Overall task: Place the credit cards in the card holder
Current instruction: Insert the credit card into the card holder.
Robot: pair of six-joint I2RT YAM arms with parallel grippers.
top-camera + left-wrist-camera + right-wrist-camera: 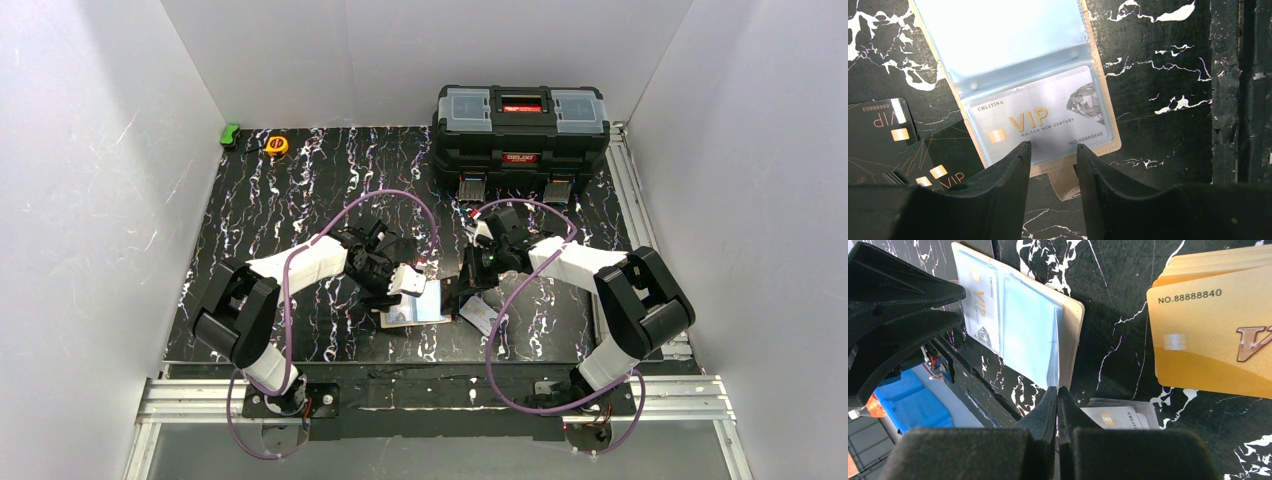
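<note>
Silver card [1035, 117] sits sleeved in the open card holder [1108, 146], frame centre; your left tool [1053, 147] hovers spread above it, right tool [1057, 390] pressed together on the edge of a clear sleeve. Next likely: pinch a gold card [1218, 335], upper right

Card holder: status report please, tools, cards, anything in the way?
Left tool open over the card holder, at its tab edge. Right tool shut on the edge of a clear sleeve. Holder lies open, one silver card sleeved; gold cards loose beside it. Nothing blocking.
</note>
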